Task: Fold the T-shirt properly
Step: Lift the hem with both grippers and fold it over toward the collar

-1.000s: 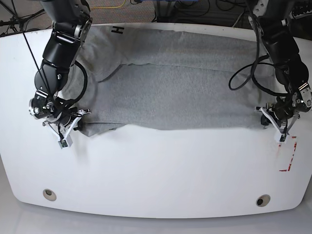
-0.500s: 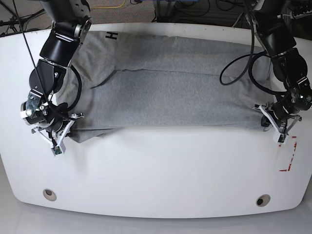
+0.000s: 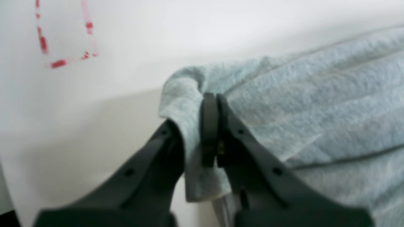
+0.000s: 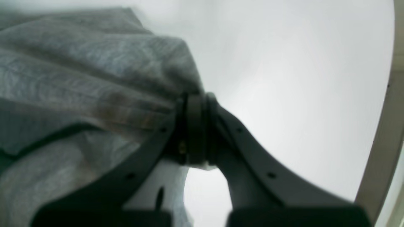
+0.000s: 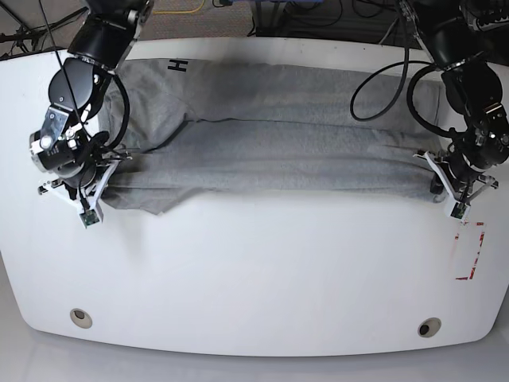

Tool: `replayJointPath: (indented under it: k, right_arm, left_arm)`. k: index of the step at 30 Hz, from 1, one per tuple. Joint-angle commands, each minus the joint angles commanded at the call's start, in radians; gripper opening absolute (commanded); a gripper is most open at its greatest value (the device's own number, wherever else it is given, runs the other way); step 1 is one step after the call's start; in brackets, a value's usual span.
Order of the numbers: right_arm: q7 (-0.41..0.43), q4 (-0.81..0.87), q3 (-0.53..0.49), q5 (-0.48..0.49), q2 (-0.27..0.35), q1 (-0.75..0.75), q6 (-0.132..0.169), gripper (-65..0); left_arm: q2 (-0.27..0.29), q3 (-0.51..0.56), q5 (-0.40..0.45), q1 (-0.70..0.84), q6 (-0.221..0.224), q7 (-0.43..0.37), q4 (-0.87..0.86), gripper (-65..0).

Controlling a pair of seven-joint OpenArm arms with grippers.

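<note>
The heather-grey T-shirt (image 5: 278, 135) lies stretched in a wide band across the white table (image 5: 262, 270), its near edge doubled over, with a dark letter (image 5: 177, 65) showing at the far left corner. My left gripper (image 5: 440, 189) is shut on the T-shirt's right end; in the left wrist view its fingers (image 3: 210, 126) pinch a bunched fold of grey cloth (image 3: 315, 104). At the other end my right gripper (image 5: 105, 191) is shut on the T-shirt's left end, and the right wrist view shows the cloth (image 4: 94, 69) gathered into the closed fingers (image 4: 195, 126).
A red dashed rectangle (image 5: 469, 251) is marked on the table at the right, just in front of my left gripper, and shows as red dashes (image 3: 63, 47) in the left wrist view. Two round holes (image 5: 79, 317) (image 5: 429, 327) sit near the front edge. Cables hang behind the table.
Both grippers have carried the T-shirt's near edge away from the front of the table, narrowing the grey band. The right gripper also moved further left.
</note>
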Motion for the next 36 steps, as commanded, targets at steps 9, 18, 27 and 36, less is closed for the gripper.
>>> replayJointPath:
  k: [9, 18, 27, 36]
  right_arm:
    - [-0.035, 0.084, 0.002, 0.0, -0.037, -0.124, 0.0, -65.0]
    - [-0.037, 0.092, 0.002, 0.0, -0.071, -0.235, 0.0, -65.0]
    - [-0.034, 0.092, 0.002, 0.0, -0.075, -0.301, 0.0, -65.0]
    - [0.006, 0.084, 0.003, -0.009, -0.104, -0.325, 0.0, -63.3]
  left_arm:
    - [0.0, -0.002, 0.0, 0.117, 0.0, 0.0, 0.071, -65.0]
    - [-0.005, -0.003, 0.0, 0.219, 0.0, 0.0, 0.075, -65.0]
    - [-0.006, -0.023, 0.0, 0.296, 0.0, -0.002, 0.072, -65.0]
    - [-0.006, -0.009, 0.005, 0.333, 0.0, -0.002, 0.069, -60.4]
